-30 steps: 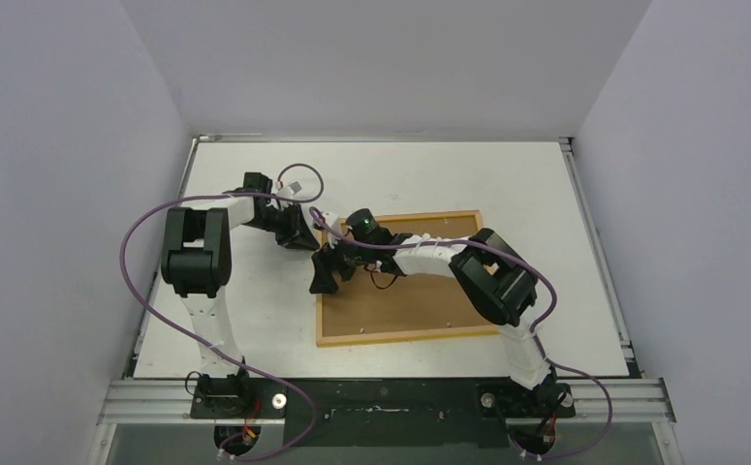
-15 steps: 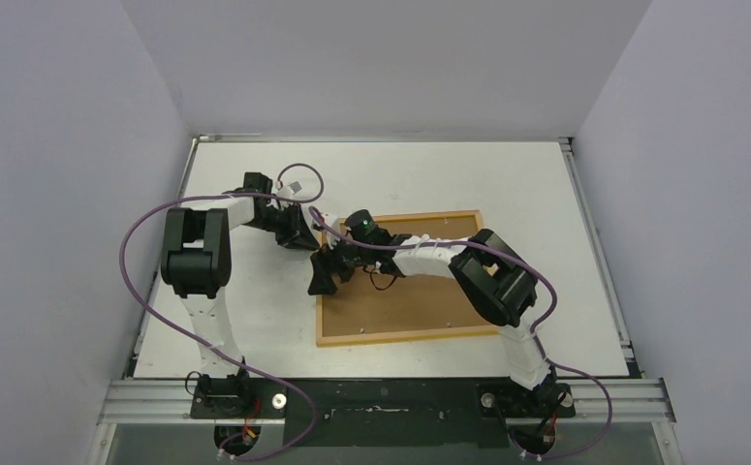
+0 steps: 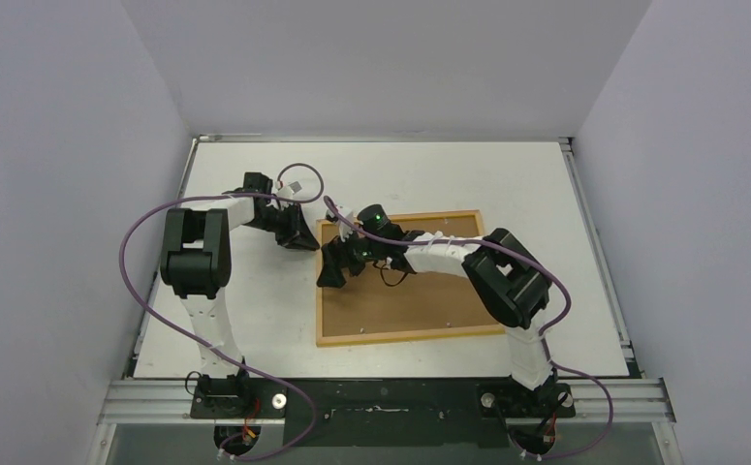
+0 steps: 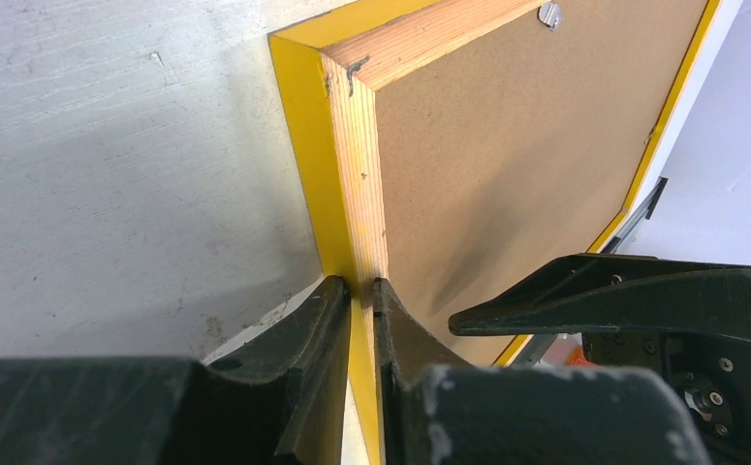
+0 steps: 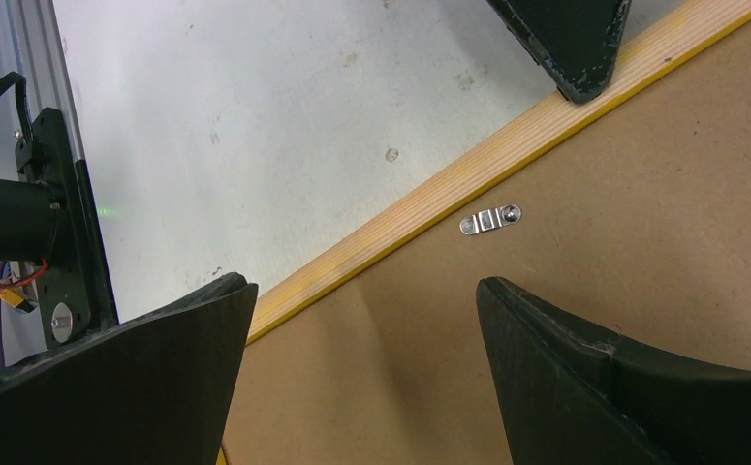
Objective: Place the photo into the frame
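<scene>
While the left pincer (image 4: 357, 286) is clamping a side rail of the frame (image 4: 352, 165), lying back-up on the counter (image 4: 109, 145), and the right pincer (image 5: 363, 291) is hovering wide over its backing panel (image 5: 594, 194), a hard push there is likely risking the rail slipping free.
</scene>
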`<action>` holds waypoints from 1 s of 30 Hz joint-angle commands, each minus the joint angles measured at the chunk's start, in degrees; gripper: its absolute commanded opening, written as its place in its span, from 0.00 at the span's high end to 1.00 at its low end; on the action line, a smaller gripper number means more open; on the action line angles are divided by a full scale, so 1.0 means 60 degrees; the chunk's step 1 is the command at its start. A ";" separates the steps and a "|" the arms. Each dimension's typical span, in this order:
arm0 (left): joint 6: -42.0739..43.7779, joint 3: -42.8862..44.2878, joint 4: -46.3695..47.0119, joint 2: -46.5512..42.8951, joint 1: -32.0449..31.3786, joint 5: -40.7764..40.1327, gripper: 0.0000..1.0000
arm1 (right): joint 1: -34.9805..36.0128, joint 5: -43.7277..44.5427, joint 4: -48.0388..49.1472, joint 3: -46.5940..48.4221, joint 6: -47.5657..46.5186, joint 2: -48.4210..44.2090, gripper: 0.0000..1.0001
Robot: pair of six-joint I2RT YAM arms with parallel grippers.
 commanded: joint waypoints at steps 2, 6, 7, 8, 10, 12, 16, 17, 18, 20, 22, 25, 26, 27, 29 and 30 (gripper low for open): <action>0.0236 -0.0158 0.0100 -0.0256 -0.0103 -0.0495 0.88 | 0.0028 0.0025 0.0583 0.0057 0.0166 0.0108 0.13; 0.0223 -0.0186 0.0131 -0.0235 -0.0103 -0.0498 0.89 | 0.0053 0.0125 0.0762 0.0045 0.0323 0.0183 0.13; 0.0210 -0.0187 0.0144 -0.0235 -0.0103 -0.0482 0.89 | 0.0068 0.0157 0.0828 0.0036 0.0380 0.0204 0.13; 0.0207 -0.0186 0.0147 -0.0224 -0.0103 -0.0473 0.89 | 0.0079 0.0193 0.0880 0.0024 0.0436 0.0223 0.13; 0.0207 -0.0187 0.0148 -0.0241 -0.0103 -0.0480 0.89 | 0.0095 0.0259 0.1071 -0.0045 0.0582 0.0266 0.13; 0.0207 -0.0179 0.0148 -0.0244 -0.0103 -0.0480 0.89 | 0.0150 0.0282 0.1150 -0.0062 0.0666 0.0358 0.13; 0.0218 -0.0173 0.0134 -0.0257 -0.0103 -0.0473 0.89 | 0.0232 0.0294 0.1262 -0.0035 0.0752 0.0510 0.13; 0.0221 -0.0169 0.0133 -0.0268 -0.0103 -0.0479 0.89 | 0.0253 0.0292 0.1275 -0.0024 0.0772 0.0540 0.13; 0.0221 -0.0171 0.0129 -0.0269 -0.0103 -0.0478 0.89 | 0.0261 0.0292 0.1287 -0.0011 0.0789 0.0558 0.13; 0.0216 -0.0188 0.0147 -0.0254 -0.0103 -0.0487 0.89 | 0.0291 0.0283 0.1323 0.0005 0.0826 0.0604 0.13; 0.0207 -0.0187 0.0161 -0.0253 -0.0103 -0.0472 0.89 | 0.0317 0.0294 0.1390 0.0015 0.0874 0.0630 0.13; 0.0192 -0.0195 0.0173 -0.0260 -0.0103 -0.0465 0.89 | 0.0361 0.0309 0.1467 -0.0004 0.0954 0.0679 0.13; 0.0192 -0.0200 0.0176 -0.0270 -0.0103 -0.0465 0.89 | 0.0377 0.0343 0.1507 -0.0025 0.0977 0.0682 0.13; 0.0192 -0.0193 0.0177 -0.0273 -0.0111 -0.0453 0.89 | 0.0390 0.0362 0.1565 -0.0048 0.1016 0.0695 0.13; 0.0192 -0.0201 0.0177 -0.0286 -0.0118 -0.0443 0.89 | 0.0415 0.0453 0.1635 -0.0066 0.1068 0.0698 0.13; 0.0192 -0.0199 0.0177 -0.0286 -0.0118 -0.0450 0.89 | 0.0422 0.0480 0.1655 -0.0072 0.1077 0.0721 0.13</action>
